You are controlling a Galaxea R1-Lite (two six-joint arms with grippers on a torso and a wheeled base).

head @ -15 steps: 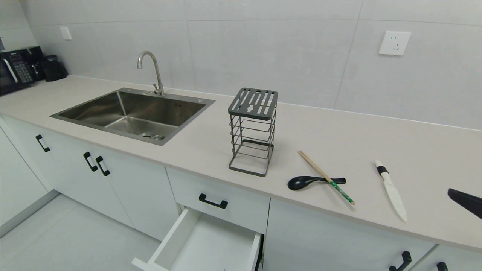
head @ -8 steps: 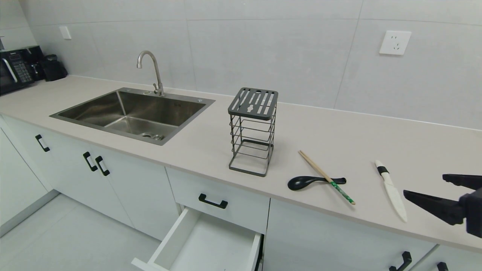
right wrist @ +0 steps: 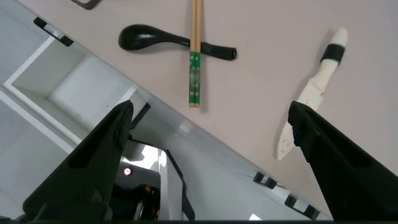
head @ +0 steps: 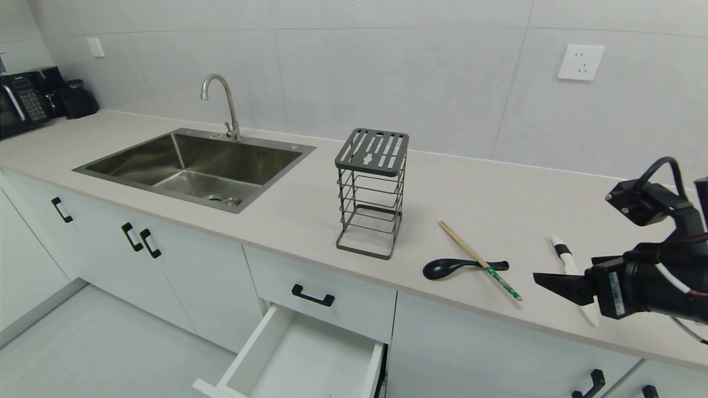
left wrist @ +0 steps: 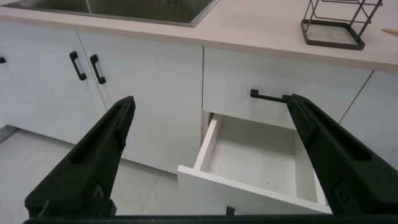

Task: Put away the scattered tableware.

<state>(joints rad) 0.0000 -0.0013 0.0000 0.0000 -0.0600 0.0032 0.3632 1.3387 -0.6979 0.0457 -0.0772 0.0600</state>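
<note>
The pale countertop (head: pixel 498 193) carries a wire rack (head: pixel 371 153), black spoon (head: pixel 442 268), chopsticks (head: pixel 478 260) and white knife (head: pixel 565 255).

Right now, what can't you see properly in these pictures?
Spoon handle's middle: under the chopsticks, head and right wrist views.
Microwave: cut off by the head view's left edge.
Drawer front: cut off by the head view's bottom edge; left wrist view, partly behind the left end effector.

Matte black right arm (head: pixel 658 279), white printed label (head: pixel 615 286) at the wrist, black cable (head: pixel 666 159) looping overhead, red and white wires (head: pixel 683 243) alongside; left gripper (left wrist: pixel 210 99) and right gripper (head: pixel 564 269) both show long tapered black fingers (left wrist: pixel 93 155).
</note>
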